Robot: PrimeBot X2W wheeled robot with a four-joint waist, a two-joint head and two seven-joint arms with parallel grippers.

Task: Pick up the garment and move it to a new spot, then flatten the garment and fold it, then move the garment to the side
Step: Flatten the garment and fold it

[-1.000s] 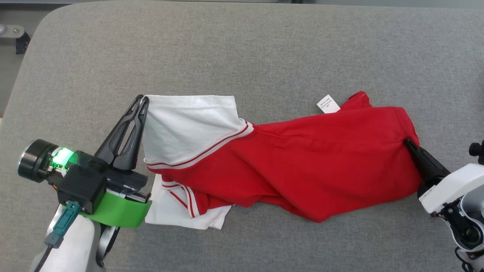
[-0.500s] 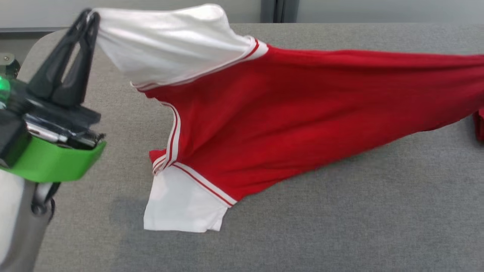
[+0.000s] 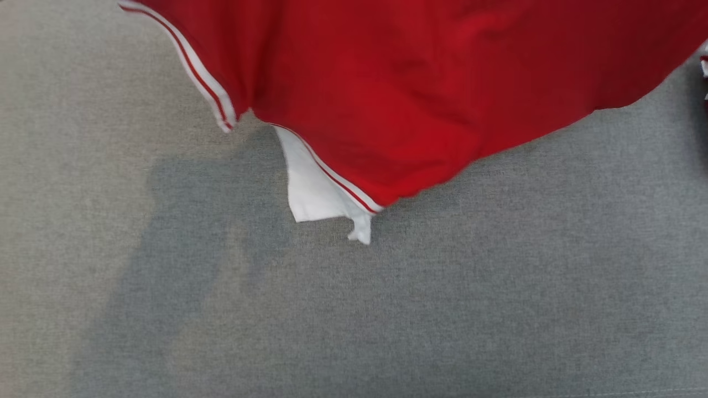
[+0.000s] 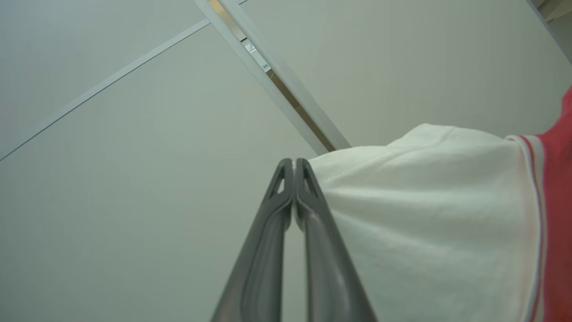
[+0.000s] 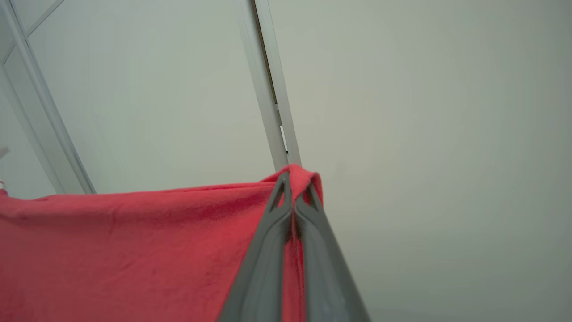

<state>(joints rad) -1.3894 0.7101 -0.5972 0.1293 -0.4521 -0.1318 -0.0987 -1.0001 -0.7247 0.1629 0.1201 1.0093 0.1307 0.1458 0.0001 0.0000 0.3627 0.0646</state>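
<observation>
The garment (image 3: 398, 83) is a red shirt with white sleeves and red-and-white trim, hanging lifted above the grey table (image 3: 498, 287). Its lower white sleeve (image 3: 312, 190) dangles in the middle of the head view. In the left wrist view my left gripper (image 4: 294, 166) is shut on the edge of the white sleeve (image 4: 424, 214), which stretches away to the right. In the right wrist view my right gripper (image 5: 295, 179) is shut on a bunched red corner of the garment (image 5: 134, 250), which spreads off to the left.
A grey fabric surface lies under the hanging garment, with its shadow (image 3: 182, 237) at the left. Both wrist views look up at a pale wall with metal strips (image 4: 277, 80).
Both grippers have raised the garment off the table, from lying crumpled to hanging stretched between them. The grippers have left the head view, which has also shifted.
</observation>
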